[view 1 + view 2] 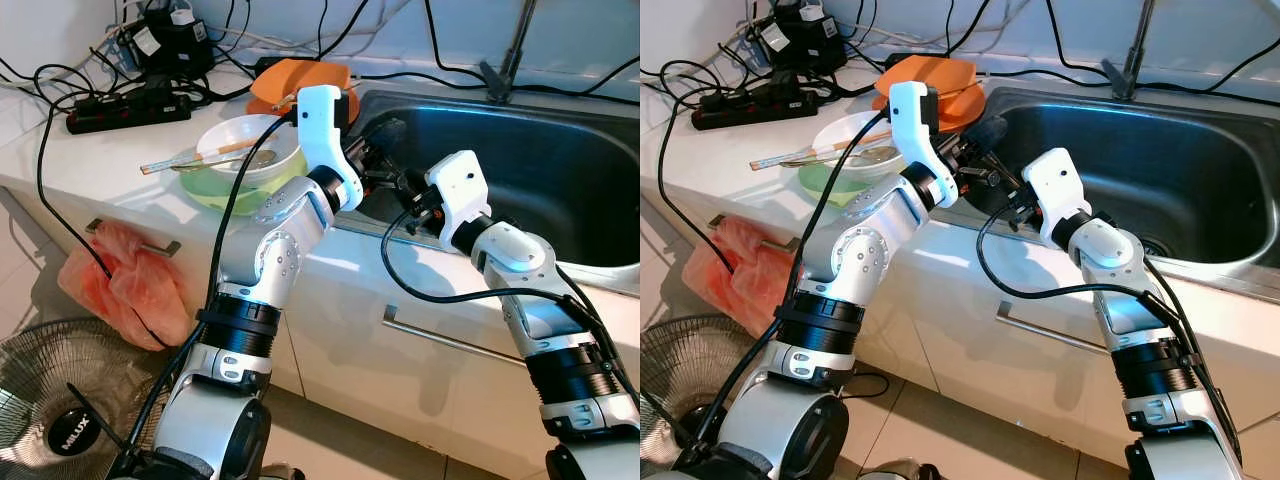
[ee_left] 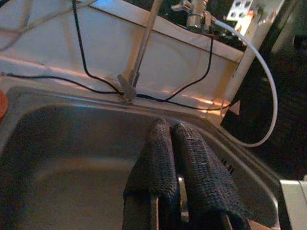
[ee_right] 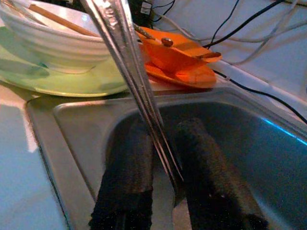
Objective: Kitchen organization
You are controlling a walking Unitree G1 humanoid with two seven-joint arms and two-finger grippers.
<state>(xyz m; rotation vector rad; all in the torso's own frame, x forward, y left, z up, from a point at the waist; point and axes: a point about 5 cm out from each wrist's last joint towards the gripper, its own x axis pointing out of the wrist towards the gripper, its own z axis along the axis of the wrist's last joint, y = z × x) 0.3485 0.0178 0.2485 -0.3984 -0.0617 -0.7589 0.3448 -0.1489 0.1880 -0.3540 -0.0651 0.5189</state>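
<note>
Right gripper [image 3: 165,191] is clamped on a metal utensil [image 3: 129,62] over the sink [image 1: 560,170], left gripper [image 2: 173,143] pressed together; it should lower well inside the basin before releasing.

The head views are bright and sharp with pale glare on the counter [image 1: 120,160], while both wrist views are dimmer, grainy and soft up close.

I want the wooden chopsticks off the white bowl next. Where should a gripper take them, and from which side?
Take the chopsticks by the end that overhangs the white bowl toward the power strip. That end juts out over the counter with open space around it, so the fingers can probably close across the pair from above. The other end lies inside the bowl by a spoon.
</note>
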